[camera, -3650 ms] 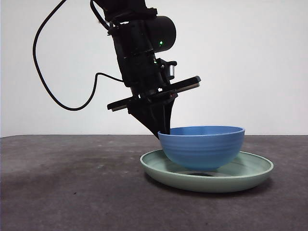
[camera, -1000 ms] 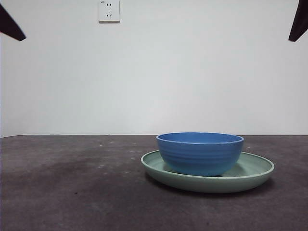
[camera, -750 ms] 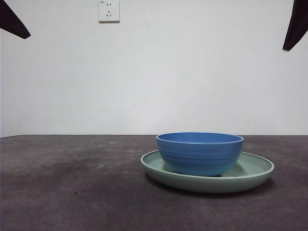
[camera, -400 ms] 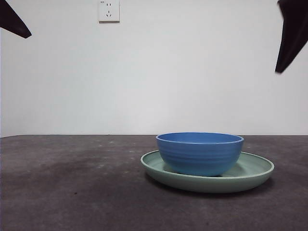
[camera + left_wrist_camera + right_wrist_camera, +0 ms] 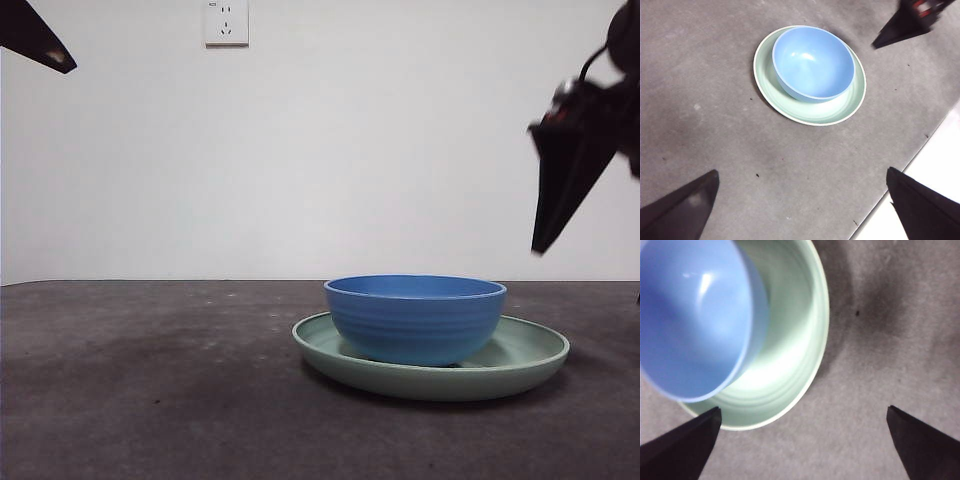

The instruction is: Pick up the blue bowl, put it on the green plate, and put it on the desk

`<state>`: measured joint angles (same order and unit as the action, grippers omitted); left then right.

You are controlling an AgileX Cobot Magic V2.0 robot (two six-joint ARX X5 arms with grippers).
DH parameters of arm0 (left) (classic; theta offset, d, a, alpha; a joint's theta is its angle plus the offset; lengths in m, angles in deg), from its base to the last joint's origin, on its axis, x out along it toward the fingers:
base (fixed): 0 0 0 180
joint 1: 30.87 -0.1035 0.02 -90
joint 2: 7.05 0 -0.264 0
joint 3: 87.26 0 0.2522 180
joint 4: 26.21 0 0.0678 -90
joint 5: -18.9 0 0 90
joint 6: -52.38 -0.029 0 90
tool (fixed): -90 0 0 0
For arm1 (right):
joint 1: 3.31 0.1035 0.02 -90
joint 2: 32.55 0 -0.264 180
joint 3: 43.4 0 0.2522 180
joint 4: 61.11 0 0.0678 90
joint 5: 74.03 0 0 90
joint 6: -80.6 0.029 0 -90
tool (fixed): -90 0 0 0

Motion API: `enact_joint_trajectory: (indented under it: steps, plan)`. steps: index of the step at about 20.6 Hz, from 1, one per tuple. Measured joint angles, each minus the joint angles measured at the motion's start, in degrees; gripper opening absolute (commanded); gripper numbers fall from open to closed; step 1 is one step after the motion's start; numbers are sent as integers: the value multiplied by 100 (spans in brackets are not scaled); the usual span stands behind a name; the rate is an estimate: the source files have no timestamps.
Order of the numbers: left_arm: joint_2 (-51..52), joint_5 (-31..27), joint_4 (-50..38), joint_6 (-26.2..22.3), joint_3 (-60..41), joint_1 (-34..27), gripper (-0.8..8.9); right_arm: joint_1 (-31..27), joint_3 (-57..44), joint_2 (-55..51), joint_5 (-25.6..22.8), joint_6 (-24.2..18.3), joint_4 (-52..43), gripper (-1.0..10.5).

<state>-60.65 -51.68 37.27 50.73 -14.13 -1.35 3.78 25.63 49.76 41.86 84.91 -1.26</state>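
Down from the top corner since half a second ago, the right gripper (image 5: 545, 240) now hangs in the air beside the green plate (image 5: 520, 365), its dark fingers (image 5: 565, 190) pointing down toward the plate's outer side and touching nothing; the bowl and plate lie just where they lay before; the left gripper (image 5: 800, 210) waits high at the opposite corner, as it did. Both pairs of fingers stand spread wide with nothing between them.

Below the right fingers, the right wrist view shows the blue bowl (image 5: 690, 315) sitting inside the green plate (image 5: 800, 330), set toward one side of it, so a broad band of glossy green lies bare on the side nearer the open tabletop (image 5: 890, 340); the plate's low rim is the nearest edge under the fingers; nothing stands between the fingers and that rim.

From the left wrist view the blue bowl (image 5: 812, 62) and green plate (image 5: 805, 112) lie well ahead of the left fingers, with bare grey tabletop (image 5: 705, 100) all round them; the right gripper (image 5: 907, 22) shows beyond the plate; the tabletop's edge runs close past one left finger, pale floor (image 5: 935, 160) beyond it. A white wall socket (image 5: 226, 22) sits high on the wall behind.
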Motion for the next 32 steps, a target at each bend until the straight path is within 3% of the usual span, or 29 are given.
enact_joint_trajectory:
  steps: [12,23,32]
  plan:
    - [0,0,-61,-2,0,2,596,42,2,929,-4,-2,-955,318]
    - [0,0,-68,0,0,2,596,46,9,1193,109,15,-1484,197]
    - [0,0,-70,-2,0,2,596,120,11,1515,385,94,-1714,190]
